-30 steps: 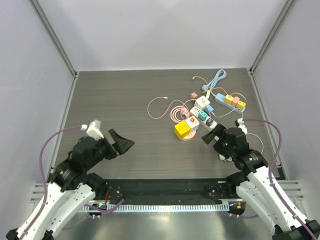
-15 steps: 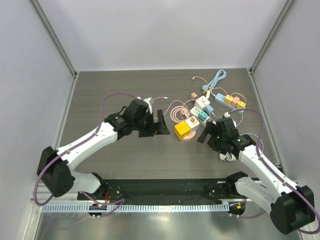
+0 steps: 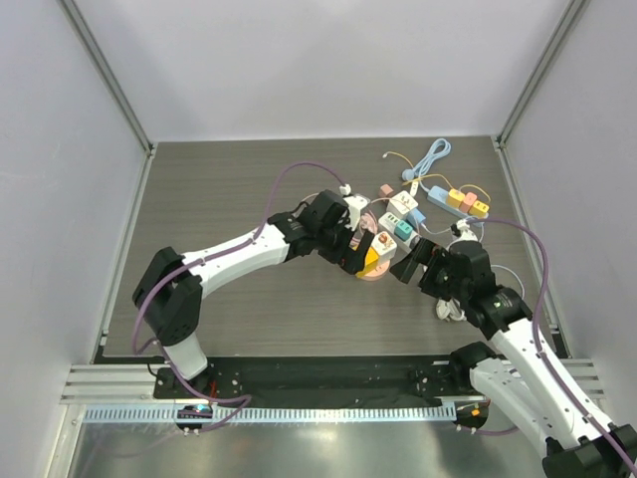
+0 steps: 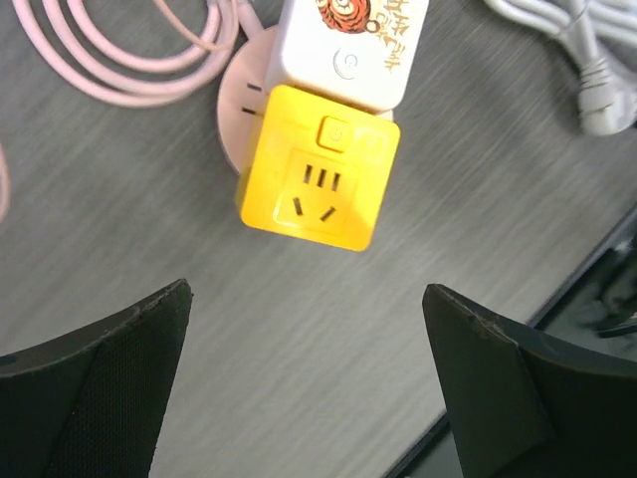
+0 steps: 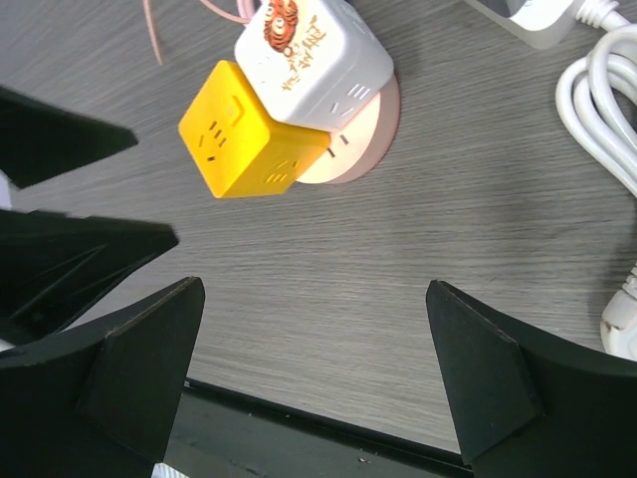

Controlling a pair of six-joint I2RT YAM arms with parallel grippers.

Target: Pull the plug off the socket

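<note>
Hovering over the dark wood-grain bench (image 3: 219,199), my left end effector (image 4: 307,294) stands wide, holding nothing. At its 12 o'clock the yellow cube-shaped plastic plug (image 4: 318,181) rests on a round pink socket base (image 4: 239,110), touching a white cube adapter with an orange cartoon print (image 4: 348,45) at the plug's 12 o'clock. At the base's 10 o'clock lies a coiled pink cable (image 4: 119,60). My right end effector (image 5: 317,289) is wide and empty too, with the plug at its 11 o'clock.

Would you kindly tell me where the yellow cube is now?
In the right wrist view the yellow cube sits upper left, against the white cube over the round pink base; on the table, right of centre.
</note>
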